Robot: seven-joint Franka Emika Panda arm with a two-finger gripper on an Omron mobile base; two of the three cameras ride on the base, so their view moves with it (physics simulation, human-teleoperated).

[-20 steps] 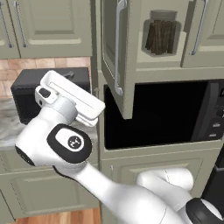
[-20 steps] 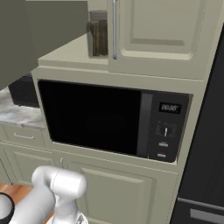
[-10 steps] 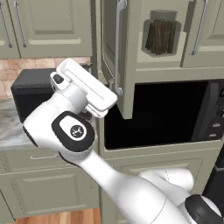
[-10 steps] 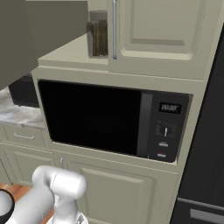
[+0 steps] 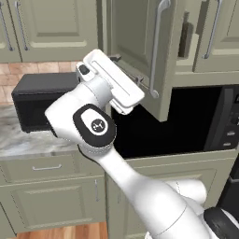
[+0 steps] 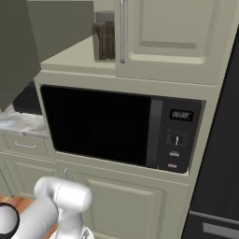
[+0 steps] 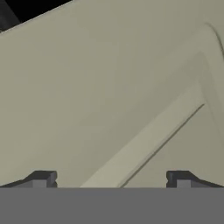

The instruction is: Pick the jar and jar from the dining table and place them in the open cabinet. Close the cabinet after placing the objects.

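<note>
While the fingers are spread wide with nothing between them, the gripper point(image 7: 109, 178) is held flat against the outer face of the cabinet door point(image 5: 140, 51), close to its lower hinge-side corner. From the hand camera the sage-green raised panel is seen at very short range, with both fingertips point(image 7: 41, 178) just short of it or touching it; which of the two cannot be told. The door is judged to be part-way through its closing swing.

For the push to be done well, the contact should be kept on the flat of the panel, away from the long silver bar handle point(image 5: 156, 46), and the hand should be carried along the arc of the door rather than straight ahead, so that the fingertips are not dragged across the moulding. Pressure is best applied steadily until the door meets the cabinet point(image 6: 154, 42) frame.

One jar point(image 6: 105, 41) is seen on the cabinet shelf, at its front edge beside the closed neighbouring door, above the black microwave point(image 6: 116, 128). A dark sliver of it is also glimpsed past the door edge in the left base view. A second jar cannot be made out; it may be hidden behind the first or behind the door. The top of the cabinet is cut off.
</note>
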